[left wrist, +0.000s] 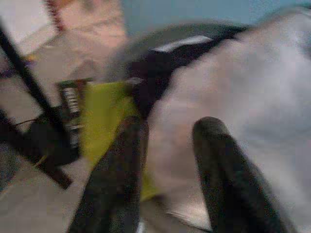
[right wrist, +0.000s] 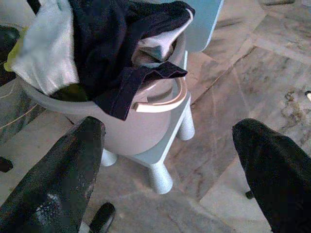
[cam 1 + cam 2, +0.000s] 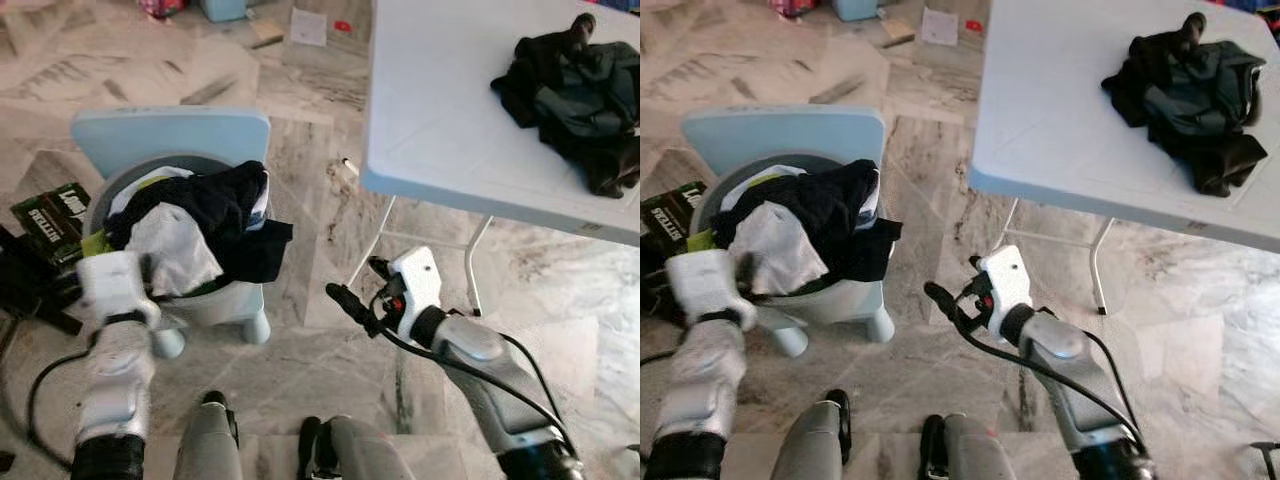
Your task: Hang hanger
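A grey laundry basket heaped with clothes stands on a light-blue stool to my left. A dark navy garment hangs over its rim beside a white garment. My left gripper is at the basket's near left side, open, with its fingers against the white garment. My right gripper hovers open above the marble floor, right of the basket and pointing toward it, with nothing between its fingers.
A white folding table at the right carries a pile of dark clothes, and its legs stand just beyond my right arm. Black bars and a green packet lie left of the stool. Small clutter sits on the far floor.
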